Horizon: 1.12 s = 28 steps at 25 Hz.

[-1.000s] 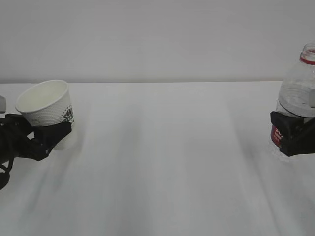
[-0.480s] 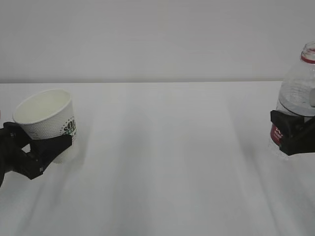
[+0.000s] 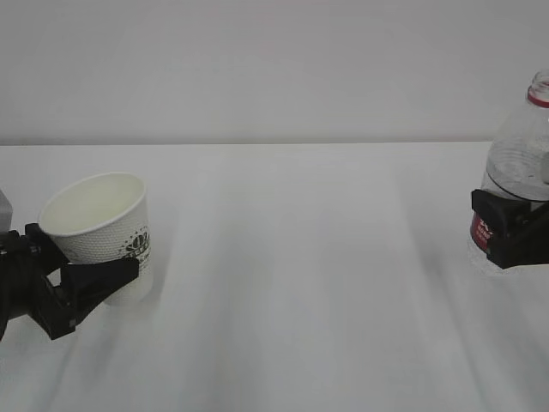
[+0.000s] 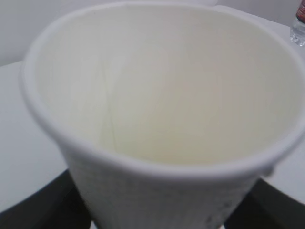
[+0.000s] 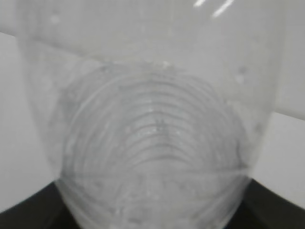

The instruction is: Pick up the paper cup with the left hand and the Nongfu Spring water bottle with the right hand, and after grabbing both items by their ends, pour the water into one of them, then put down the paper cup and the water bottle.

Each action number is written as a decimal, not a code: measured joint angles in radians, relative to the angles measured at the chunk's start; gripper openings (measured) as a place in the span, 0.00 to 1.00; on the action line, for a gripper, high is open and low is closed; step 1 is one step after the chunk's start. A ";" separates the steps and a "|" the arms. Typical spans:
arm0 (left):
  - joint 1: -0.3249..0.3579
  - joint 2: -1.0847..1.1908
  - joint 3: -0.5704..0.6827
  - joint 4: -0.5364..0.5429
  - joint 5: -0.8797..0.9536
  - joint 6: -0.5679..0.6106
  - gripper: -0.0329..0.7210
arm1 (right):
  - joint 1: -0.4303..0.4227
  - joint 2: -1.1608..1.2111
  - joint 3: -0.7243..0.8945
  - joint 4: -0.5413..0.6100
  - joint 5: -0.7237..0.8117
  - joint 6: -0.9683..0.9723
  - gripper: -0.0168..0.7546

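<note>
The paper cup (image 3: 101,225) is at the left, tilted with its mouth toward the upper left, and my left gripper (image 3: 86,266) is shut on its lower part. In the left wrist view the paper cup (image 4: 162,95) fills the frame, with black fingers (image 4: 35,210) at the lower corners; I make out no water inside it. At the right edge the Nongfu Spring water bottle (image 3: 517,167) stands upright and uncapped, my right gripper (image 3: 513,230) open around its red label. The bottle (image 5: 152,124) fills the right wrist view, water (image 5: 152,195) in its lower part.
The white table (image 3: 300,283) stretches between the two arms up to a pale wall. The bottle (image 4: 298,26) shows small at the top right of the left wrist view. A grey object (image 3: 4,206) peeks in at the left edge.
My left gripper has carried the cup level toward the exterior camera and a little to the right. The right gripper and the bottle have hardly moved.
</note>
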 joint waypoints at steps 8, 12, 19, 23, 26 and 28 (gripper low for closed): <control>-0.085 0.000 0.000 0.016 0.000 -0.014 0.74 | 0.000 0.000 0.000 0.000 -0.001 0.004 0.64; -0.162 0.000 0.000 0.016 0.000 -0.016 0.74 | 0.000 0.000 0.000 0.000 -0.001 0.004 0.64; -0.233 0.000 0.000 0.016 0.000 -0.016 0.74 | 0.000 0.000 0.000 0.000 -0.001 0.005 0.64; -0.253 0.000 0.000 0.016 0.000 -0.016 0.74 | 0.000 0.000 0.000 0.000 -0.001 0.005 0.64; -0.271 0.000 -0.006 0.016 0.000 -0.016 0.74 | 0.000 0.000 0.000 -0.002 -0.001 0.005 0.64; -0.288 0.000 -0.018 0.016 0.000 -0.016 0.74 | 0.000 0.000 0.000 -0.004 -0.001 0.005 0.64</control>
